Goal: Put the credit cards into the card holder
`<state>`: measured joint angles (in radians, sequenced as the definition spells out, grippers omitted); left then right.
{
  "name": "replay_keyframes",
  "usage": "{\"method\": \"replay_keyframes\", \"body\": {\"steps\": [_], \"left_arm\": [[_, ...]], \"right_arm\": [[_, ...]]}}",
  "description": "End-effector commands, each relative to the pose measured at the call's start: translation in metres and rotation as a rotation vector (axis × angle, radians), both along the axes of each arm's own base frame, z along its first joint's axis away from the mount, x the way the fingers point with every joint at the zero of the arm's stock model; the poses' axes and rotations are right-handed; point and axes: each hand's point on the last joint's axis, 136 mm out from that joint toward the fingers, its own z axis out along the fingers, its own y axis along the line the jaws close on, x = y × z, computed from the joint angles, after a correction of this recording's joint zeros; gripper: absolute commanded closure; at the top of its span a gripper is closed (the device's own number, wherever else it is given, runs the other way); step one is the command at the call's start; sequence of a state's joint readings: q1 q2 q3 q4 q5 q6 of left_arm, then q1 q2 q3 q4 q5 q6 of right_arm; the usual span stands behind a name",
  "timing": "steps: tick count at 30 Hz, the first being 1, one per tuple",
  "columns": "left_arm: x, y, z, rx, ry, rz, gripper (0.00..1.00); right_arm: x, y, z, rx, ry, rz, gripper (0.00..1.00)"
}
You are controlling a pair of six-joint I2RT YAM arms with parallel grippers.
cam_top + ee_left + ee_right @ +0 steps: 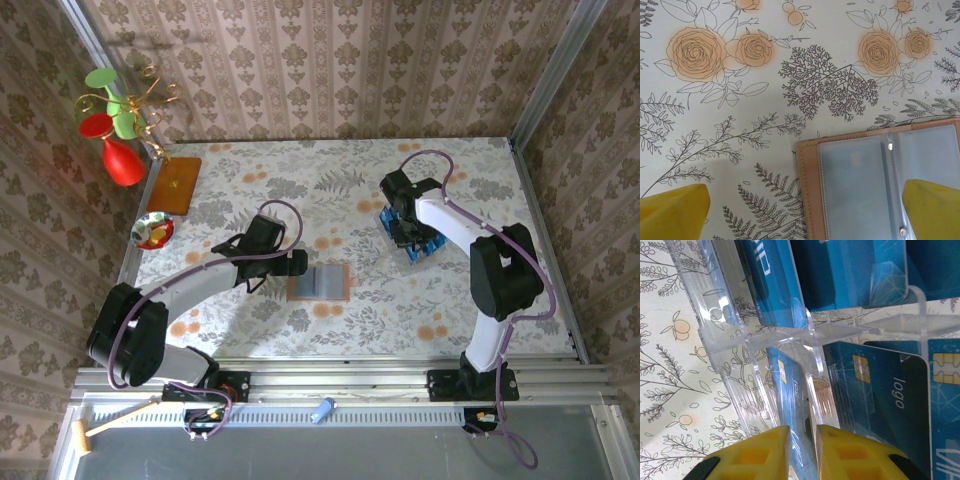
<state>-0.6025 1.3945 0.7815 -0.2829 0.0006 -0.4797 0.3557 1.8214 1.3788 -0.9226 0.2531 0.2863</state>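
The right gripper (802, 436), at the bottom centre of its wrist view, has its yellow fingers (762, 452) nearly together. They are closing on the edge of one blue credit card (790, 400) that stands in a clear rack (735, 335).

To do this step well, I judge the pull should run straight along the slot, so the card does not jam against the clear dividers or drag a neighbouring card out. The grip should stay square on the card edge.

Around it the other credit cards (880, 405) fill the rack's compartments. In the top view the rack sits right of centre.

The left gripper (804, 202) hangs spread wide, with one finger in each lower corner of its view. Below it the card holder (875, 180) lies open at lower right, its sleeves showing no card.

Count: about six cards can be told apart, but they overlap, so the total is uncertain. There is one rack and one card holder.
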Motion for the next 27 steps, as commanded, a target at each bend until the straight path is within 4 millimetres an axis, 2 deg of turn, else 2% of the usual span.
{"method": "replay_keyframes", "body": {"steps": [1, 5, 18, 23, 27], "left_arm": [[0.006, -0.005, 0.006, -0.01, -0.01, 0.015, 0.0], [0.006, -0.005, 0.006, -0.011, -0.011, 0.015, 0.0], [0.003, -0.005, 0.006, -0.012, -0.009, 0.014, 0.0], [0.002, -0.004, 0.006, -0.009, -0.01, 0.013, 0.0], [0.002, -0.004, 0.007, -0.007, -0.011, 0.012, 0.0]], "right_arm": [[-0.005, -0.001, 0.009, 0.019, -0.005, 0.01, 0.77], [-0.006, -0.002, 0.012, 0.02, -0.007, 0.01, 0.79], [-0.012, 0.002, 0.001, 0.042, 0.024, 0.014, 0.85], [-0.012, 0.003, 0.001, 0.05, 0.024, 0.018, 0.89], [-0.011, 0.004, 0.009, 0.055, 0.013, 0.025, 0.97]]}}
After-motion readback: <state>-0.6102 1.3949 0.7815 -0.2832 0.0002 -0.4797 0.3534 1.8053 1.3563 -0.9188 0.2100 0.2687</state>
